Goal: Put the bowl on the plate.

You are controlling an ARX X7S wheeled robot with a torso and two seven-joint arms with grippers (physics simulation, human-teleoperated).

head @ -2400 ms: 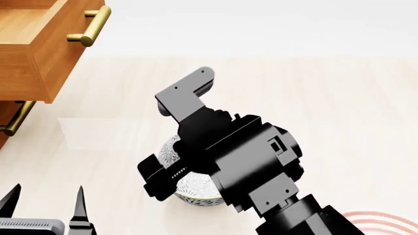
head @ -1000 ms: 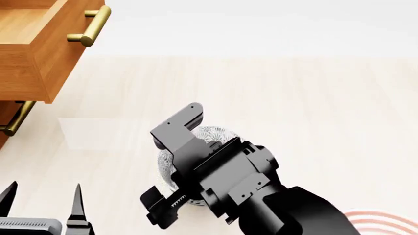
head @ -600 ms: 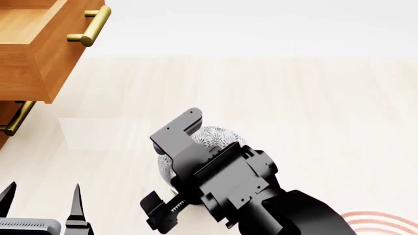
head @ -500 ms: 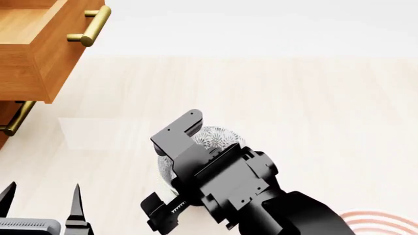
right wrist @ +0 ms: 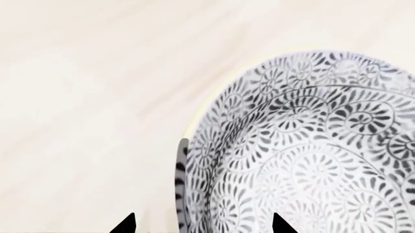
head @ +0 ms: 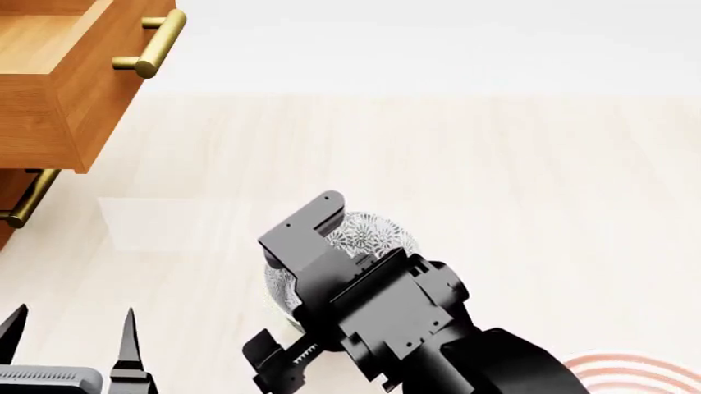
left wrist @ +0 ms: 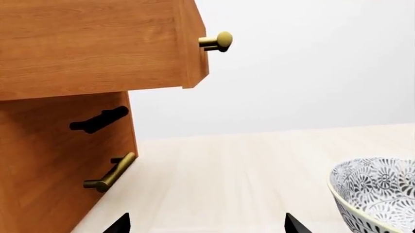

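While my left gripper (head: 71, 324) idled low at the left edge of the head view, its two dark fingertips stood apart with bare tabletop between them, holding nothing. Above it, the orange-brown wooden cabinet (head: 55, 90) showed one drawer (head: 49, 37) pulled out, its brass bar handle (head: 151, 45) jutting forward; what I could see of the inside looked bare, though most of it was cut off by the frame edge. A second brass handle (head: 31, 199) sat lower on the cabinet front.

Moving rightward across the pale wooden table (head: 493, 164), the deep round white ceramic bowl with the dense grey floral pattern (head: 367, 232) rested on the tabletop, nothing in it, mostly covered by my right arm. My right gripper (right wrist: 202, 225) was down over its near side, spread wide, with one fingertip outside the rim and the other over the patterned inside, the wall between them and not pinched.

Farthest right, at the bottom corner, an arc of the large flat white plate with red concentric rings (head: 629, 369) showed, well apart from the bowl.
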